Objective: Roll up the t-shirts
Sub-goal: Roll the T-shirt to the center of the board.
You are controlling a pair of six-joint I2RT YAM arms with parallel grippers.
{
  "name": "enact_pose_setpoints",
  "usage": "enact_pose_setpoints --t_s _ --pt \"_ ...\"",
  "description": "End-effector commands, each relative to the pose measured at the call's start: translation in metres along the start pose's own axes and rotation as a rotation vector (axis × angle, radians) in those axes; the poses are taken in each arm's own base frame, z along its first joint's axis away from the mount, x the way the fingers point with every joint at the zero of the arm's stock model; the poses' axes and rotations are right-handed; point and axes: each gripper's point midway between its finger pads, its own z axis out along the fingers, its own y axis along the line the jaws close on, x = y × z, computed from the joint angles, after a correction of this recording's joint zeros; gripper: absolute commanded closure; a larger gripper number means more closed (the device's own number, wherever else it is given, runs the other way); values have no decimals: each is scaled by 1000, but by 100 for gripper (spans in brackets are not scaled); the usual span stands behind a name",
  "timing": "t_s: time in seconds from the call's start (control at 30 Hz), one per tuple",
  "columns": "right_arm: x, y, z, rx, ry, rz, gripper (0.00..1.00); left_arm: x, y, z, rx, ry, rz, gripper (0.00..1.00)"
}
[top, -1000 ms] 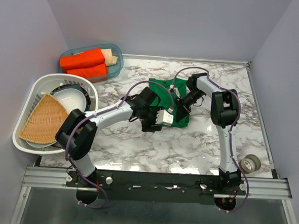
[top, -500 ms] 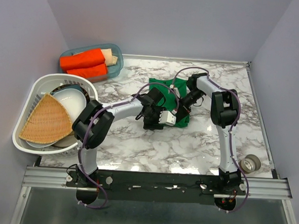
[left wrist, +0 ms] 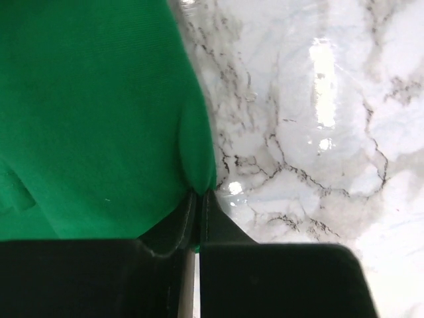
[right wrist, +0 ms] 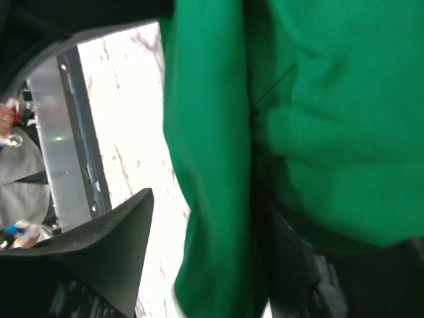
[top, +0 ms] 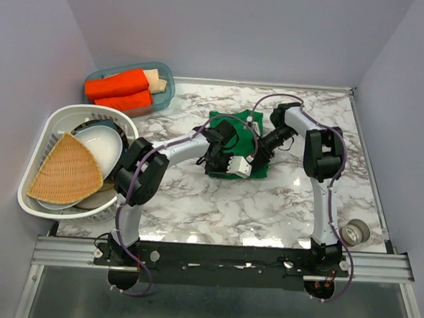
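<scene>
The dark green t-shirt (top: 241,129) lies bunched on the marble table (top: 195,201) at its centre. In the left wrist view my left gripper (left wrist: 199,193) is shut on a pinched edge of the green t-shirt (left wrist: 93,106), just above the table top. Seen from above, the left gripper (top: 240,168) sits at the shirt's near edge. My right gripper (top: 260,156) is at the shirt's right side. In the right wrist view the right gripper (right wrist: 205,245) is open, and a hanging fold of the green t-shirt (right wrist: 212,165) runs between its fingers (right wrist: 112,245).
A blue tub (top: 162,95) at the back left holds orange-red rolled t-shirts (top: 119,87) and a beige one (top: 155,80). A white basket (top: 60,117) with bowls and a woven wedge stands at the left. A tape roll (top: 355,230) lies near the front right corner.
My left gripper has moved right to the shirt's near edge and shut on the fabric. My right gripper has opened; the shirt has bunched up slightly.
</scene>
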Motion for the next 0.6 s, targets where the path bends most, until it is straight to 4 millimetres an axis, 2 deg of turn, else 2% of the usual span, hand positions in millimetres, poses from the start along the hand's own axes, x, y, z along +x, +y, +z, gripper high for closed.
enact_pose_setpoints --t_s 0.0,0.03,0.07,0.1,0.13,0.17,0.2,0.23,0.27,0.3,0.33,0.37,0.4,0.43,0.47,0.5,0.53,0.57 --pt "7 12 -60 148 -56 -23 7 15 -56 -1 250 -8 -54 96" --pt "11 4 -62 198 -76 -54 6 13 -56 -4 259 -27 -53 96" --pt "12 4 -75 266 -87 -100 2 5 -60 -6 285 -74 -32 96" --pt "4 19 -89 341 -113 -193 1 1 -62 -11 303 -92 -37 96" --pt "-8 15 -101 434 -147 -308 0 -2 -60 -15 306 -117 -47 96" --pt "14 16 -89 442 -123 -334 0 -7 -59 -17 313 -145 -56 96" --pt "13 20 -90 478 -140 -396 0 -16 -59 -24 334 -187 -72 96" --pt "-9 37 -111 595 -194 -561 0 -19 -58 -25 343 -205 -92 96" --pt "12 38 -88 583 -151 -599 0 -21 -55 -28 348 -222 -115 96" --pt "2 43 -90 645 -166 -708 0 -26 -52 -33 348 -243 -138 96" --pt "5 49 -81 661 -157 -764 0 -33 -53 -36 362 -284 -152 96" --pt "-3 71 -79 702 -162 -881 0 -34 -52 -39 365 -298 -166 96" --pt "16 70 -58 678 -144 -893 0 -36 -52 -42 375 -312 -182 96" --pt "10 75 -53 701 -157 -966 0 -40 -53 -43 388 -335 -187 96" --pt "5 91 -44 710 -157 -1044 1 -41 -55 -45 400 -344 -192 96" --pt "19 89 -26 687 -139 -1046 0 -42 -57 -47 414 -352 -196 96" --pt "12 94 -23 705 -155 -1094 1 -45 -58 -48 427 -371 -199 96" --pt "13 100 -10 686 -147 -1122 1 -45 -59 -48 436 -376 -205 96"
